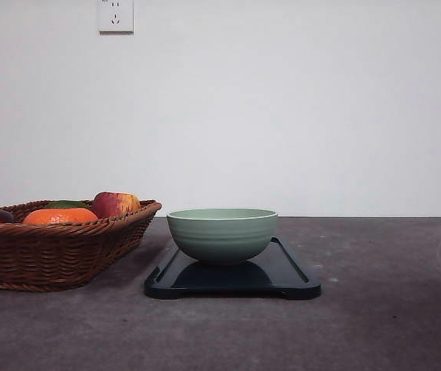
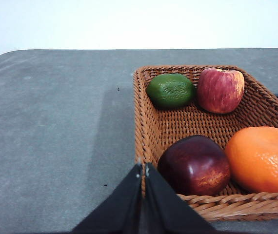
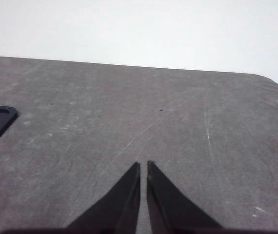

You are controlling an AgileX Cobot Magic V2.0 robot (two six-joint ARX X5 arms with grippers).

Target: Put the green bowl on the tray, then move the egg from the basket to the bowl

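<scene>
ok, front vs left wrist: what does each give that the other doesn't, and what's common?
Front, not left wrist: green bowl sitting upright on the tray, and the wall sockets. A dark sliver beyond the basket in the left wrist view may be the tray.

Left wrist, not front: left gripper, shut, at the basket's near rim, and the basket's woven floor.

Both: basket, orange fruit, red-yellow apple, green fruit and the dark red-brown egg, of which front catches just the top.
</scene>
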